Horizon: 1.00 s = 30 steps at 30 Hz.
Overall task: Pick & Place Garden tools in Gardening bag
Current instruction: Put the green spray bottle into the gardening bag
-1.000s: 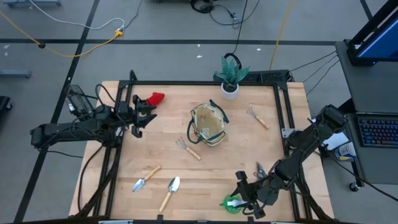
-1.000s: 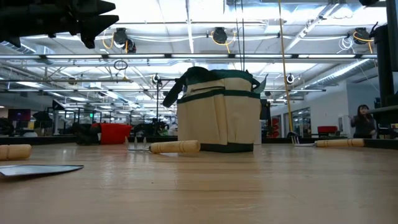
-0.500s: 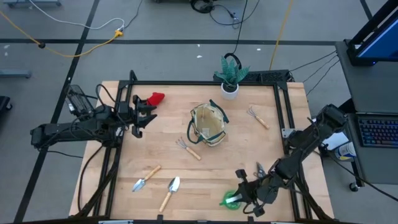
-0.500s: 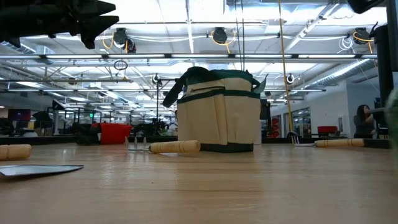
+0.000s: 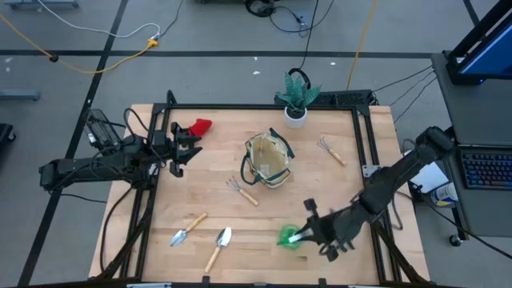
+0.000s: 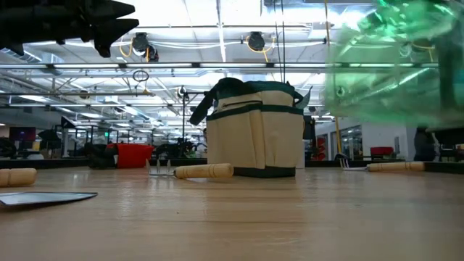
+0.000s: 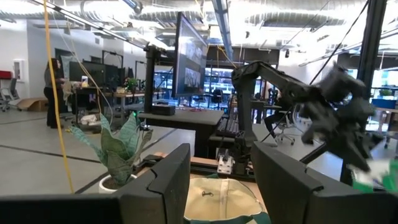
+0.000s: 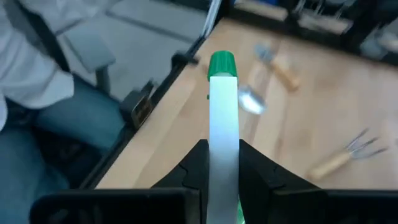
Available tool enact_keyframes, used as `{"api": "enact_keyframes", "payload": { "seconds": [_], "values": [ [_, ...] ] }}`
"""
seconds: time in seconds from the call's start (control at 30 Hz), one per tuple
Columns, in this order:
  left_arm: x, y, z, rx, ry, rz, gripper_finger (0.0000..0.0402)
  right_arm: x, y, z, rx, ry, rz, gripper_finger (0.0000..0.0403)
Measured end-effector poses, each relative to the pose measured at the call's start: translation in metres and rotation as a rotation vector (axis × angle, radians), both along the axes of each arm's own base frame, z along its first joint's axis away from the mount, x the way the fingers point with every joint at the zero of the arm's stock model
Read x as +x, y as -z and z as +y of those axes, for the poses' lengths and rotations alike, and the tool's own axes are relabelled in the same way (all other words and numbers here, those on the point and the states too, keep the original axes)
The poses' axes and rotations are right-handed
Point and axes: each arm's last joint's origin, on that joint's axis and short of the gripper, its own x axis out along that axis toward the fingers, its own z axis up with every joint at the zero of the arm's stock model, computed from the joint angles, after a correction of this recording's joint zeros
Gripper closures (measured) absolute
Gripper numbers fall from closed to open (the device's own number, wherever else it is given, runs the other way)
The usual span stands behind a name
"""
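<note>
The right hand (image 5: 302, 234) is pinched on the green, translucent round piece (image 5: 290, 237) and carries it clear of the wooden surface (image 5: 264, 224), evidently for transfer to the tan canvas bag (image 5: 269, 161) standing open at centre. The left hand (image 5: 190, 149) waits spread near the red-and-black piece (image 5: 197, 126). Still lying loose: two wooden-handled trowels (image 5: 218, 246), two wooden-handled hand rakes (image 5: 242, 190) and that red-and-black piece.

In the low view we see the green piece (image 6: 395, 65) only as a blur at upper right, cut by the frame's edge; the right claw holding it stays hidden there.
</note>
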Motion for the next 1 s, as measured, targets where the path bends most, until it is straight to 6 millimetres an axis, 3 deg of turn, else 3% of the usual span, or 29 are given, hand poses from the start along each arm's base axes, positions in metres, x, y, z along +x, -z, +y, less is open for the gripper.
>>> {"api": "enact_keyframes", "payload": {
  "seconds": [0.27,0.5,0.77,1.0],
  "values": [
    [0.001,0.003,0.000,-0.007,0.000,0.030,0.0224,-0.005,-0.040,-0.048,-0.123,0.039,-0.201,0.0356],
    [0.001,0.003,0.000,-0.008,0.000,0.031,0.0224,0.010,-0.058,-0.087,-0.243,0.000,-0.380,0.0357],
    [0.001,0.003,0.000,-0.006,0.000,0.032,0.0224,0.022,-0.058,-0.137,-0.304,0.111,-0.373,0.0357],
    [0.001,0.003,0.000,-0.006,0.000,0.033,0.0224,0.026,-0.054,-0.169,-0.201,0.072,-0.334,0.0357]
  ]
}}
